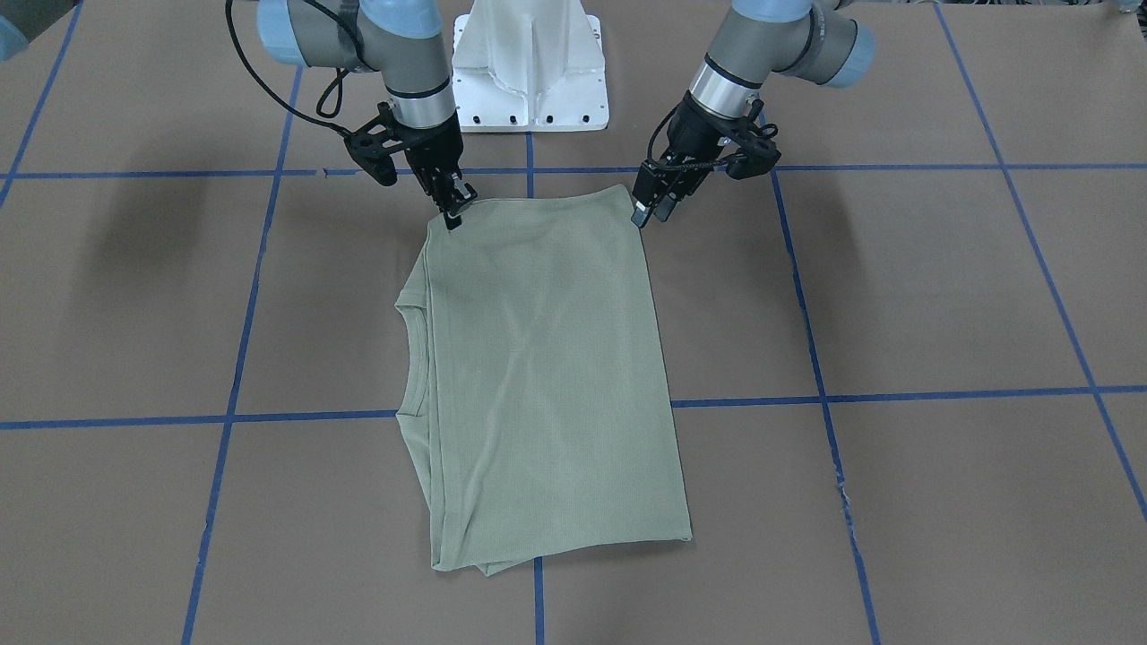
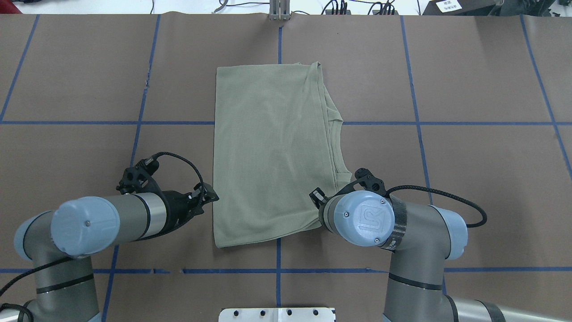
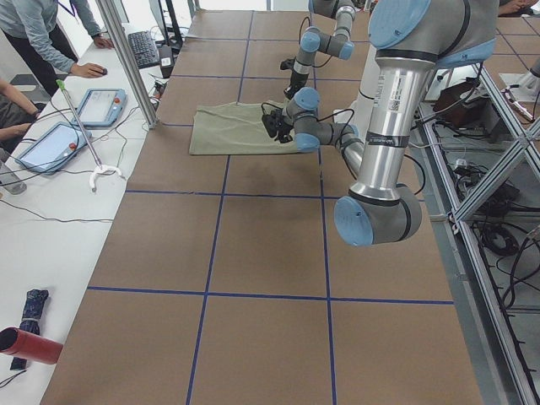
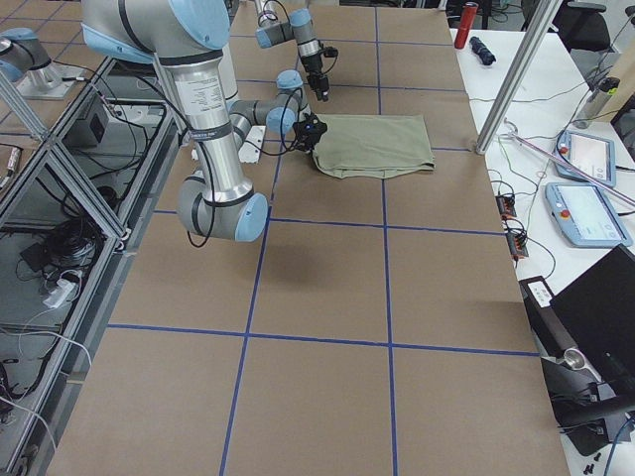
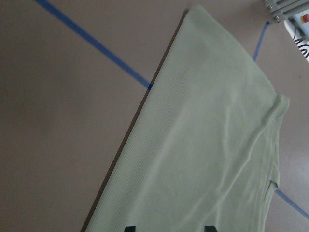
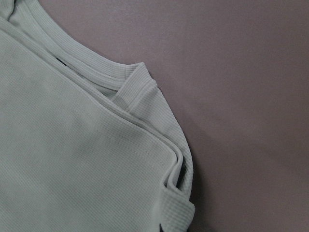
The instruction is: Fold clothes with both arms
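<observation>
Lying folded on the counter (image 1: 941, 296), the shirt (image 1: 547, 358) has the left hand (image 1: 650, 213) part open at one corner. The right hand (image 1: 455, 213) meets the other corner; it grips the cloth.

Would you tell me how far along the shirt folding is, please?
Done: the shirt lies as a narrow rectangle, sleeves folded out of sight. In hand: one robot-side corner, in the right gripper; the left gripper is at the other, still empty. Left: probably one more fold, halving its length.
</observation>
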Available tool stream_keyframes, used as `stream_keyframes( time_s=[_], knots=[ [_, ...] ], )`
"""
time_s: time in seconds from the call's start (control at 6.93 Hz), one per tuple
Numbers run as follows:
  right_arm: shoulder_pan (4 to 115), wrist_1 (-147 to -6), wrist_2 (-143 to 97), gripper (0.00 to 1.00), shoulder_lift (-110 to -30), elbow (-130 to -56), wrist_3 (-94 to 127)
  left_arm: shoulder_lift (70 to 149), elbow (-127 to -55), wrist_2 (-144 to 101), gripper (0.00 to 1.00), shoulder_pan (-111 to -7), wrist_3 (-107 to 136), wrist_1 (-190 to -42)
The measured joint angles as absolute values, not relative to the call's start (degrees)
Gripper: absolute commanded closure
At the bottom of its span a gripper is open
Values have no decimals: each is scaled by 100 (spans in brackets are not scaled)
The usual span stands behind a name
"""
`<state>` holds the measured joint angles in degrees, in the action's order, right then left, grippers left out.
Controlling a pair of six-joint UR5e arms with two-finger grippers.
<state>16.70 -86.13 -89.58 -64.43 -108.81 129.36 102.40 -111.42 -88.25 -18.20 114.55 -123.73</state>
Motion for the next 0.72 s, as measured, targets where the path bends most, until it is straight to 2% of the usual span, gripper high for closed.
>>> stream_keyframes(
  time_s=[0.43,0.58,0.72],
  knots=[
    [1670,-8613,-8964,100,-6449,-10881,12927,10255,-11045,-8656,48,-1247,11742,-12324],
    [1670,-8613,-8965,100,-6450,-10883,12923,10259,-11011,-8651,53,-1114,11824,-12323],
    [1670,-8613,-8965,100,-6454,-10897,12921,10258,-10987,-8649,65,-1052,11868,-12322]
  ],
)
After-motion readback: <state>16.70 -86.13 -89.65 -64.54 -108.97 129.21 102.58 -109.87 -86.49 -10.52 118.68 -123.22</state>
